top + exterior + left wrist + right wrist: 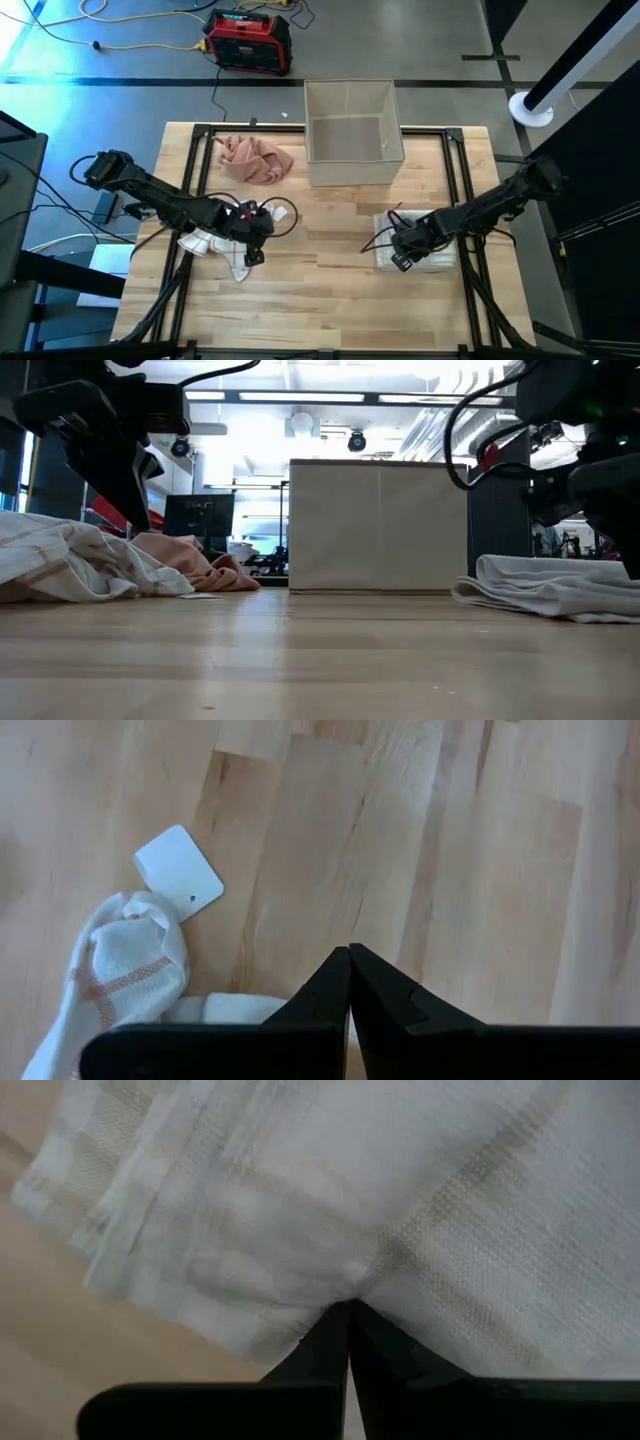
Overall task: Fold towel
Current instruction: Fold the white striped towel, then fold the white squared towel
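Right pincer (349, 1312) has its two dark fingers pressed together, their tips pushing down into a folded white towel (400, 1200) whose waffle weave and faint beige stripes only the right wrist view makes out; whether any cloth is pinched between the tips I cannot tell. From above, that towel (418, 250) lies as a flat stack on the right side of the wooden surface (330, 300). Left pincer (349, 960) is likewise closed and holds nothing, its tips over bare planks. Beside it the left wrist view shows a crumpled white towel with red stripes (120, 970) and a small white square tag (180, 870) lying on the wood, a detail also seen in the high view. Farther back a rumpled pink cloth (255, 160) sits left of an open beige box (352, 135), square and flat-walled, with nothing in it. Beyond the surface, a red and black case (248, 42) stands on the floor
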Controlling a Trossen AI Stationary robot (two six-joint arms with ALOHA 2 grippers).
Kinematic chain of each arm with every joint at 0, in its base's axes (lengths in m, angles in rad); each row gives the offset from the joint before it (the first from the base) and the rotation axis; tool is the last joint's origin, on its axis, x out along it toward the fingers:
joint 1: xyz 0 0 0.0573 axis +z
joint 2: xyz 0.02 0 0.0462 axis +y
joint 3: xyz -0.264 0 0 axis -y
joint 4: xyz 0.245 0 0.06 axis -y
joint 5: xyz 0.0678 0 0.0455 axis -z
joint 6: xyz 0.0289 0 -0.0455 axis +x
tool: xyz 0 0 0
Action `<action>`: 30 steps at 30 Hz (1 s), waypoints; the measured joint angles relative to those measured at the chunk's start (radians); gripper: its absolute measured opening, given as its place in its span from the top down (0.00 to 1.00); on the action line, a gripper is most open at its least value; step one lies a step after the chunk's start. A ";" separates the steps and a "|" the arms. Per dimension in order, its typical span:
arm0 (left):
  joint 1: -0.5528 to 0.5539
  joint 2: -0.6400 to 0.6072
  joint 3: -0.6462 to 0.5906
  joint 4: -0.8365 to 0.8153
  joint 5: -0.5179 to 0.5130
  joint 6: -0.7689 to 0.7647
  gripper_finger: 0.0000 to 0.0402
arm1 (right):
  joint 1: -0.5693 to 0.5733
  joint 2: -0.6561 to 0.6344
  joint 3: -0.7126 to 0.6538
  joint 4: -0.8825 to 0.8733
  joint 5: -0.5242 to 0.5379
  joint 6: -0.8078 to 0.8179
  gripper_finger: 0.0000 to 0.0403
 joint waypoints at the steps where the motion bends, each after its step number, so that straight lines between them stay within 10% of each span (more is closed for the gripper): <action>1: 0.000 0.000 0.000 0.000 0.001 0.000 1.00 | -0.007 0.002 0.000 -0.015 0.005 -0.018 1.00; 16: 0.000 0.000 0.095 -0.099 0.062 -0.052 1.00 | 0.012 -0.197 0.269 -0.349 0.104 -0.052 1.00; 30: 0.238 -0.009 0.770 -0.800 -0.027 0.094 1.00 | -0.005 -0.228 0.584 -0.332 0.411 -0.378 1.00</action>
